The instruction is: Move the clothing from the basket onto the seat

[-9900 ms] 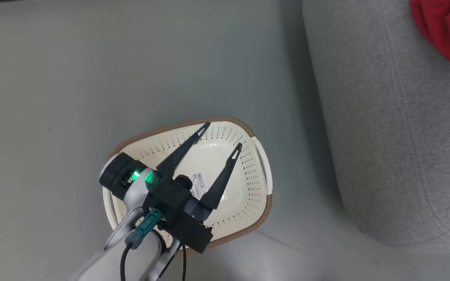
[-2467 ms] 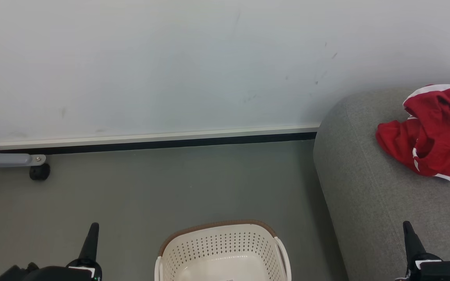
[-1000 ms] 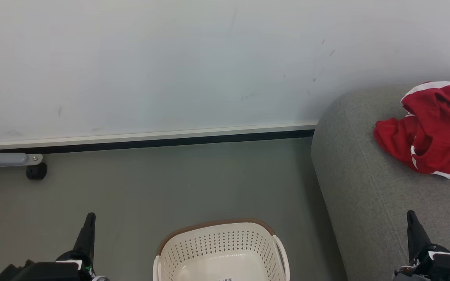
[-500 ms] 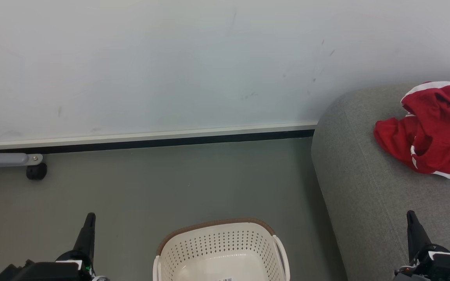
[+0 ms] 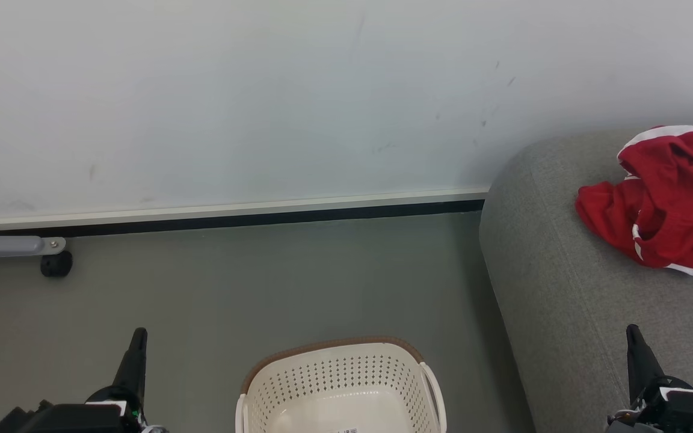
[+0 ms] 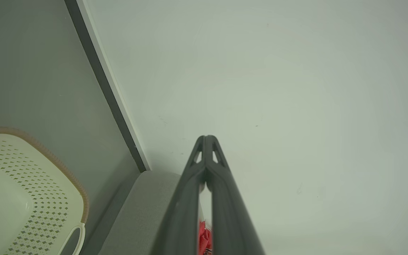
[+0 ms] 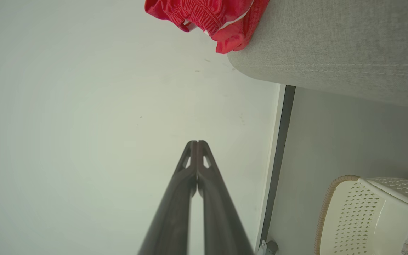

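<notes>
the clothing (image 5: 665,204) lies bunched near the far edge of the seat (image 5: 563,300), well apart from the basket (image 5: 334,376), ahead of the right fingers (image 5: 638,358), the nearer pair, these and the left fingers (image 5: 133,361) pressed together, empty; transfer judged complete.

Soft, even light fills all three views, bright and without hard shadows. In the head view the wall (image 5: 262,90) is smoothly lit with a slightly cool cast. The seat (image 5: 563,288) lays a faint, diffuse shadow on the floor (image 5: 262,288) along its left side. The basket (image 5: 334,373) carries a mild sheen at bottom centre, and the clothing (image 5: 665,204) stays crisp and saturated. Both wrist views dim gently toward their corners, and the skirting (image 6: 108,95) bows slightly. The left gripper (image 6: 207,139) and right gripper (image 7: 197,143) are sharp at the tips and blur toward the bottom edge.
</notes>
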